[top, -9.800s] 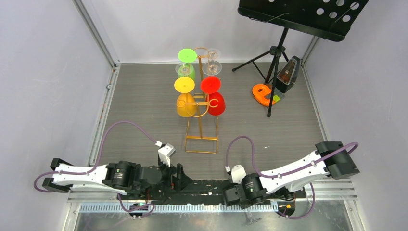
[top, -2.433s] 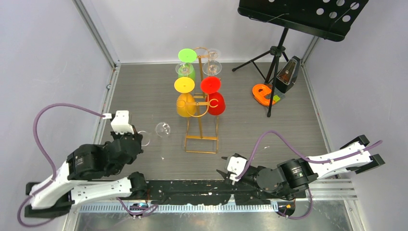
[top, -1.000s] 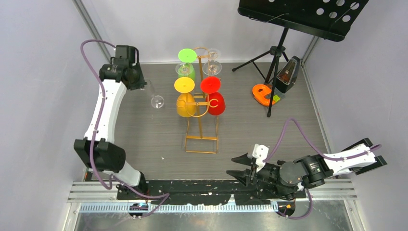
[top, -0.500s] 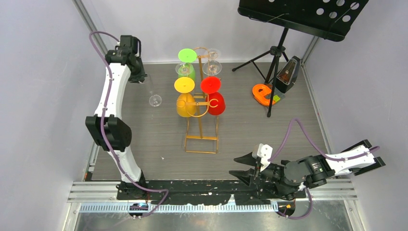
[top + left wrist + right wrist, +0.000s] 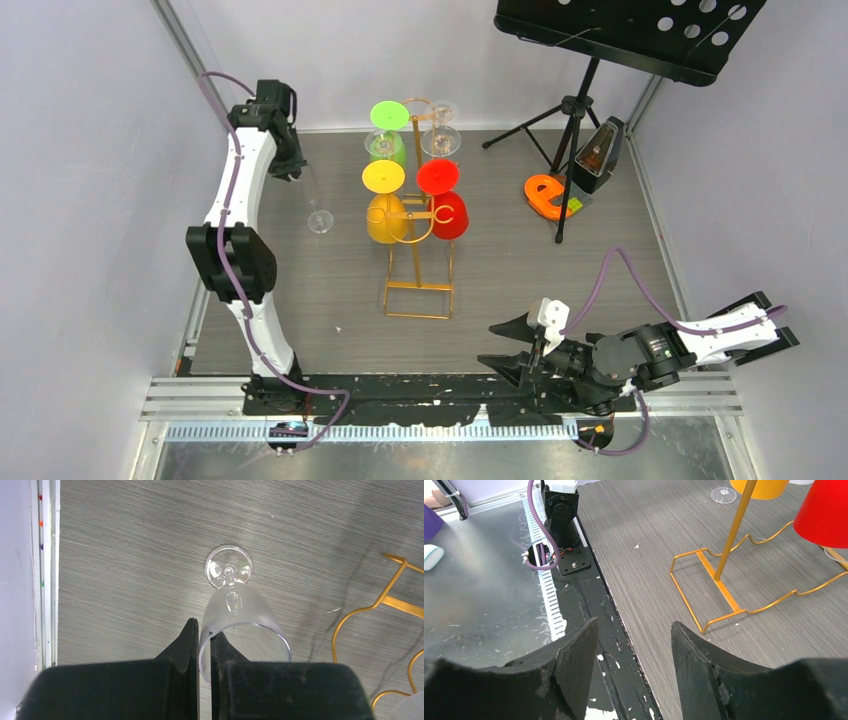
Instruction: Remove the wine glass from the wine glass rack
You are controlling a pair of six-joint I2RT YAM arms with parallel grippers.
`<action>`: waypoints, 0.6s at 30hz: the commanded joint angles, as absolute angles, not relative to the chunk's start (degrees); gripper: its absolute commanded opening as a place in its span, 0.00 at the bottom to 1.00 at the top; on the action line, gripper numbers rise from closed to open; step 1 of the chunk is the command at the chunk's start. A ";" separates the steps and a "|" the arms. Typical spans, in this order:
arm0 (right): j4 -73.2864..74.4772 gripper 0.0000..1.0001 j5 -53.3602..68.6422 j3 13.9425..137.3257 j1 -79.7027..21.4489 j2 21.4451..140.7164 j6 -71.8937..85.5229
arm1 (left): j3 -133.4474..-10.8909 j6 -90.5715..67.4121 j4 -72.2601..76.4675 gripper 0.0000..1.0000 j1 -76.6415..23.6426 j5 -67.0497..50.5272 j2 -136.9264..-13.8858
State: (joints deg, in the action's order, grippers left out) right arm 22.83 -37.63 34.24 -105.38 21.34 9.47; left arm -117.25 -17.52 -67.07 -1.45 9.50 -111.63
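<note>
Clear wine glass [image 5: 239,611] is gripped by rim in left claw [image 5: 204,631].

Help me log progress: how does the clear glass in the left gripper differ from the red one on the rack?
The clear glass is off the wine glass rack, pinched at its rim by the left gripper; the red glass hangs on it. The clear glass is foot down, the red glass foot up. Both are stemmed.

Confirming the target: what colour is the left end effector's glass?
A clear transparent wine glass; best in left wrist view.
</note>
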 commanded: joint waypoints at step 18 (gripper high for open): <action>21.84 0.67 -41.03 36.52 -105.66 22.35 11.04 | -119.04 -17.14 -66.78 0.70 -0.88 9.38 -105.61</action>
State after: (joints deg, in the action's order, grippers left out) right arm 22.85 -38.96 34.11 -105.38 21.41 10.02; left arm -117.84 -17.21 -67.16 -1.21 9.47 -111.46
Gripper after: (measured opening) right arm 0.665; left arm 0.638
